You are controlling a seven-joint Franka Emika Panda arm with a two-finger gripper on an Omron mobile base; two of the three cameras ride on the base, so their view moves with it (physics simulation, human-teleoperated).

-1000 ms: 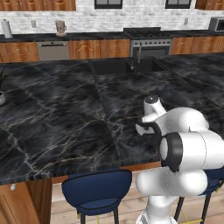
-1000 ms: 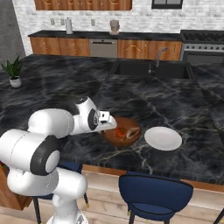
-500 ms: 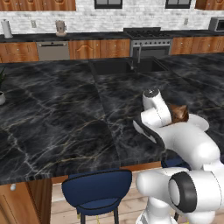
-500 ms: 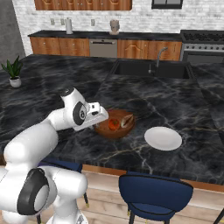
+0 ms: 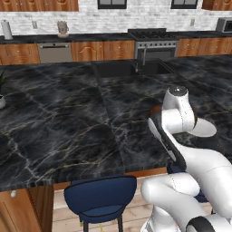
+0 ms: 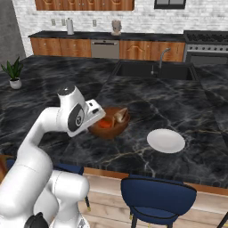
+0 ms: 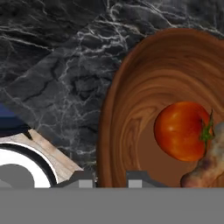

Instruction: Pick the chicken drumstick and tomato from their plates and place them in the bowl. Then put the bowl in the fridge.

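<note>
Fingers (image 7: 111,178) now pinching the rim of the bowl (image 7: 131,109), tomato (image 7: 183,130) and drumstick (image 7: 205,168) inside, near the worktop's (image 6: 133,102) front edge, fridge trip next.

A home kitchen, shown by its black marble island (image 5: 68,131), wooden cabinets (image 6: 53,46), steel stove (image 5: 154,43), sink with faucet (image 6: 153,69), dishwasher (image 6: 105,49) and blue stools (image 6: 158,200)
</note>
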